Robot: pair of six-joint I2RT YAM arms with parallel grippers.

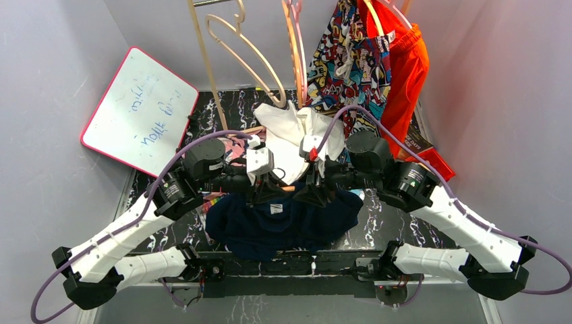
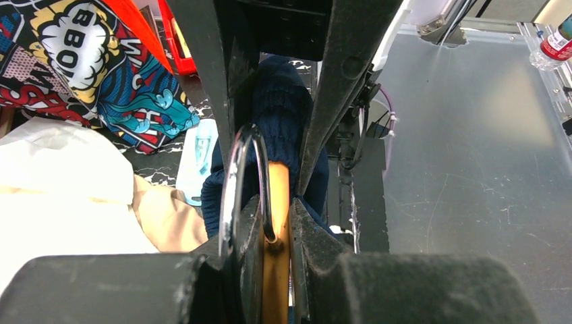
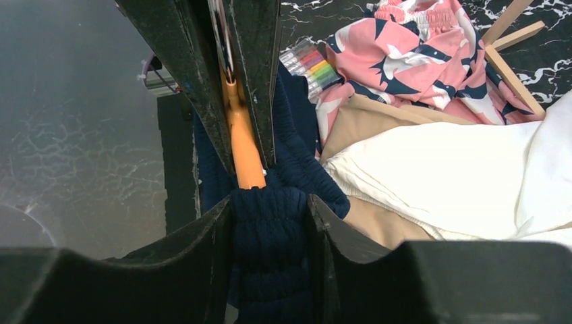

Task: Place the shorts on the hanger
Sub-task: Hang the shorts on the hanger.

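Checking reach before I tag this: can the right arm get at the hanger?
Probably yes: the right gripper, gripping the shorts, faces the hanger end-on in the left gripper, with nothing between.

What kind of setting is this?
Probably a lab test booth, not a home: plain grey walls box in a marbled table, a scribbled whiteboard leans at the left, and empty hangers and printed shorts hang at the back.
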